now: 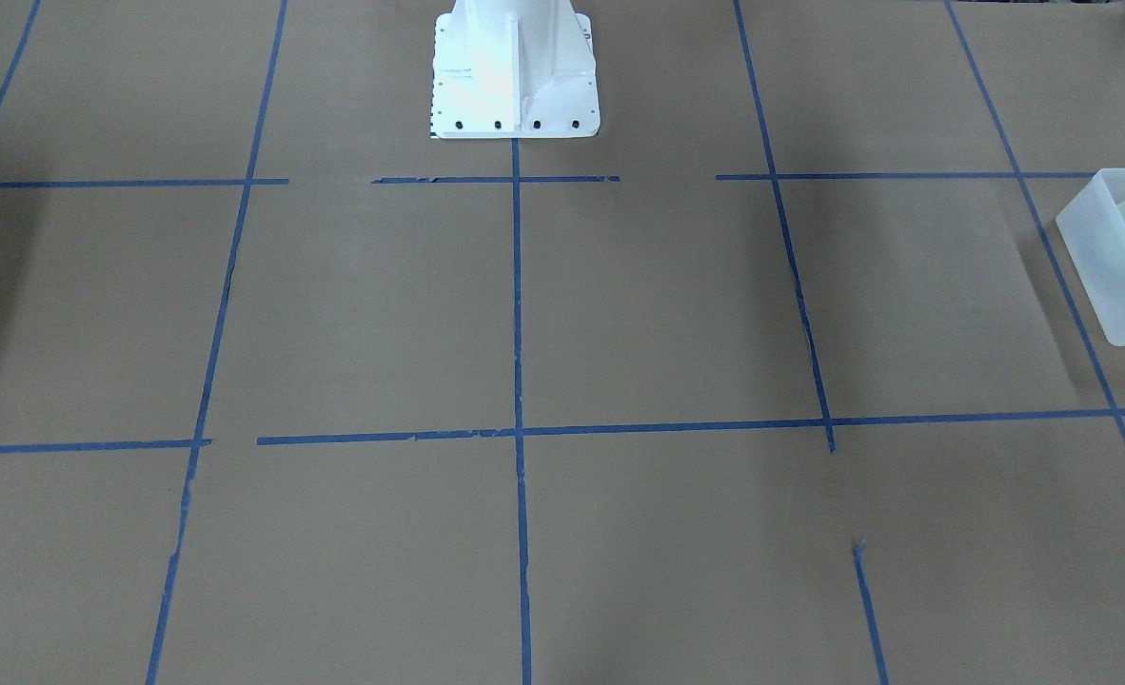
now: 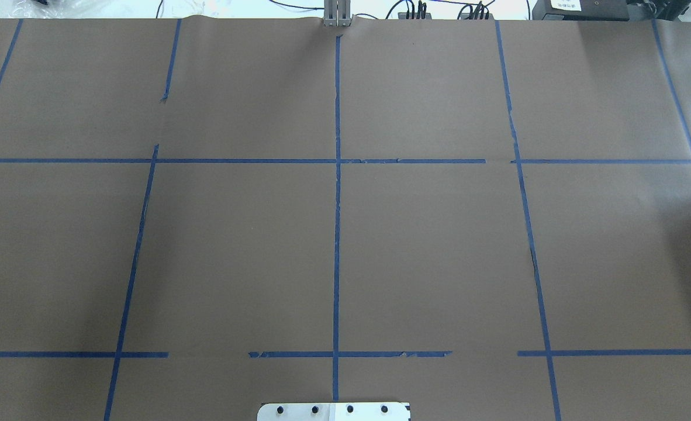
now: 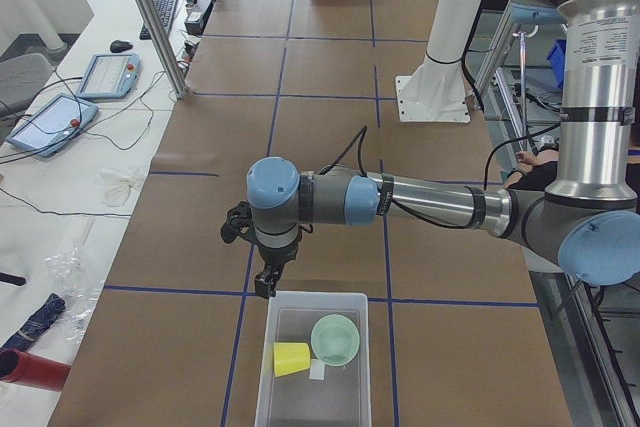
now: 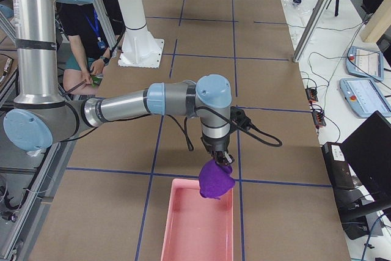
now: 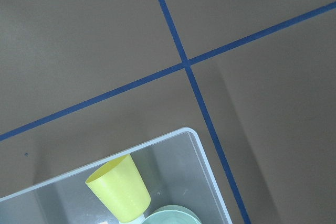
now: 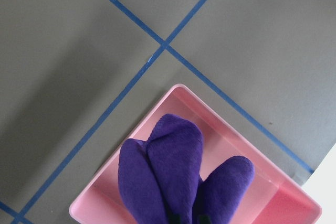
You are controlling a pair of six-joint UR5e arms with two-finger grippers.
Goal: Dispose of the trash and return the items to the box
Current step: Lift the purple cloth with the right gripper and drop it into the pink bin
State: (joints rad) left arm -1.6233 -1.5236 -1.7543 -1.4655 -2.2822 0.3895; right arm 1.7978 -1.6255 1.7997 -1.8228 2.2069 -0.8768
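**Left gripper** (image 3: pixel 264 285): the fingers point straight down, high above the rim of the box (image 3: pixel 355 387) at its end nearer the table's middle. Whether they are apart or together cannot be told. The wrist hangs from a forearm stretched level over the table (image 2: pixel 439 234). Inside the box, the yellow cup (image 3: pixel 291 358) lies on its side just beside the mint-green bowl (image 3: pixel 335 339), which sits mouth up. The left wrist view shows both at one corner of the box.

**Right gripper** (image 4: pixel 220 161): it points down over the pink bin (image 4: pixel 183 230) at the table's opposite end. A crumpled purple wad (image 4: pixel 216 181) hangs directly beneath the gripper, above the bin's interior. The fingers are nearly closed, pinching the top of the wad. The forearm reaches out level from the shoulder column.

**Surroundings:** blue tape lines (image 2: pixel 337 234) divide the brown table surface. The white robot base (image 1: pixel 515 86) stands at its edge.
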